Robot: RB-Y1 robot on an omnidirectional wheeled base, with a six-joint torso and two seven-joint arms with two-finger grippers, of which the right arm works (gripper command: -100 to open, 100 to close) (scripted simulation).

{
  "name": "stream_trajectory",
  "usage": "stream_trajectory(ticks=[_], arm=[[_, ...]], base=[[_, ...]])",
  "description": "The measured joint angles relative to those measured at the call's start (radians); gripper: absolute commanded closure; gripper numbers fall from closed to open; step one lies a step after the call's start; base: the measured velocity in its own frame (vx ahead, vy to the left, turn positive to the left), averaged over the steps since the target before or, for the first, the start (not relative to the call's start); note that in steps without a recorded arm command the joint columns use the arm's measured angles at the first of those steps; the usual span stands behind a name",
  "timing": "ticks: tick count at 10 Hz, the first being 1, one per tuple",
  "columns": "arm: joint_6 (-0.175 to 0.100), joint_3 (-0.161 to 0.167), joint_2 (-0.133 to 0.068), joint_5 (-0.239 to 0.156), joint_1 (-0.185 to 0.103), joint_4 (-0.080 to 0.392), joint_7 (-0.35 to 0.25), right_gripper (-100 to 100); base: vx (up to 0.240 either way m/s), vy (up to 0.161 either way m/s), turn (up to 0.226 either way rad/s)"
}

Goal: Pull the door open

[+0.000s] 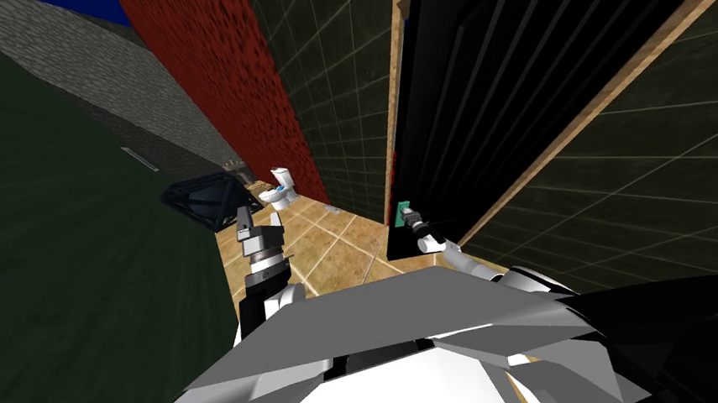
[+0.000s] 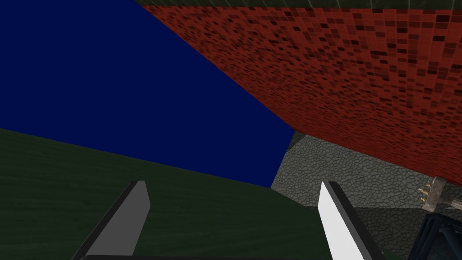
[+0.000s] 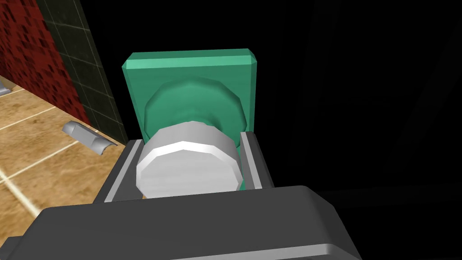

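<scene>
Right gripper (image 3: pixel 190 143): fingers clenched on the grey knob (image 3: pixel 187 164) at the black door's (image 1: pixel 486 70) edge, to my right front, square to its green plate (image 3: pixel 189 67) for a straight pull | Left gripper (image 2: pixel 234 184): fingers released, parked clear | Pull judged not yet done.

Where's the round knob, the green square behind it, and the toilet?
knob (image 3: pixel 187 160), right wrist view, its round grey face.
green square (image 3: pixel 189 63), right wrist view, its flat upper part.
toilet (image 1: pixel 277 190), head view, its white bowl.
</scene>
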Motion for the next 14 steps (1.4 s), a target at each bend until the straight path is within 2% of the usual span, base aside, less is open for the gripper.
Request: stream_trajectory(ticks=[5, 6, 7, 10, 14], arm=[[-0.024, 0.069, -0.050, 0.008, 0.021, -0.033, -0.055, 100], [-0.028, 0.078, -0.059, 0.009, 0.023, -0.041, -0.063, 100], [-0.026, 0.082, -0.058, 0.009, 0.025, -0.041, -0.064, 100], [-0.043, 0.111, -0.086, 0.016, 0.034, -0.058, -0.090, 100], [-0.068, 0.164, -0.140, 0.026, 0.058, -0.104, -0.132, 100]], base=[[-0.198, -0.089, 0.087], [-0.095, -0.033, 0.027], [-0.122, -0.065, 0.096], [-0.168, -0.095, 0.085], [-0.208, -0.111, 0.099]])
